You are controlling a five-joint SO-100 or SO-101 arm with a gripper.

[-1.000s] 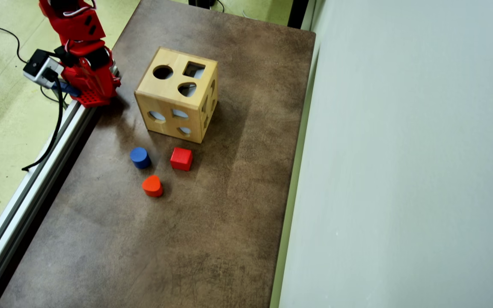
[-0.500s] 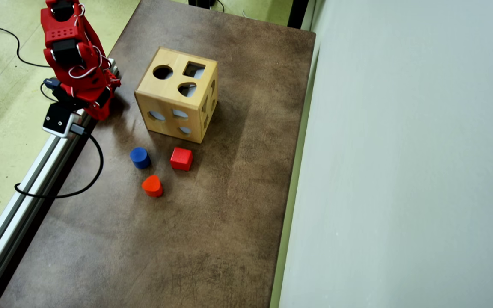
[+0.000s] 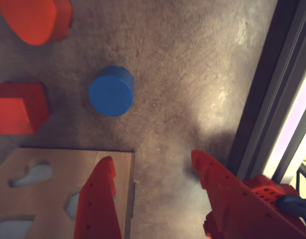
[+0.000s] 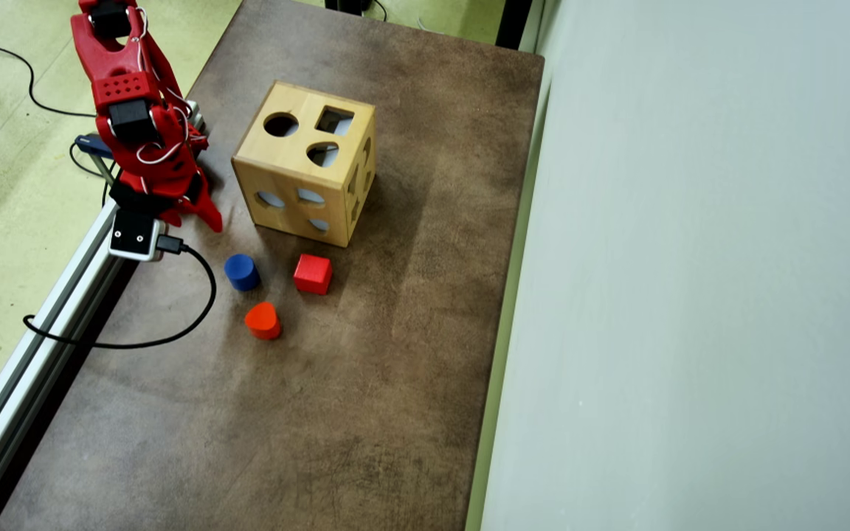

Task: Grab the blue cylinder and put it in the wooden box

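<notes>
Overhead view: the small dark blue solid cylinder (image 4: 241, 271) stands upright on the brown mottled tabletop (image 4: 366, 383), flat round top up, just below the lower left corner of the large light wooden cube box with shaped holes (image 4: 305, 163) and apart from it. Nothing touches the cylinder. The red cube block (image 4: 313, 273) sits to the cylinder's right, also below the box, with a clear gap between the two. The orange-red rounded teardrop block (image 4: 263, 321) lies further below the box, between and beneath the other two blocks, touching neither.

The red two-finger gripper (image 4: 200, 217) hangs to the left of the box, above and to the left of the cylinder, well clear of it.

Wrist view: the gripper (image 3: 153, 167) shows its two red fingers (image 3: 100, 199) spread apart with bare tabletop between them, holding nothing. The cylinder (image 3: 111, 91) lies ahead of the fingertips, untouched. The box (image 3: 63, 174) shows partly behind the left finger. The red cube (image 3: 18, 107) and teardrop block (image 3: 36, 20) lie at the left edge.
</notes>
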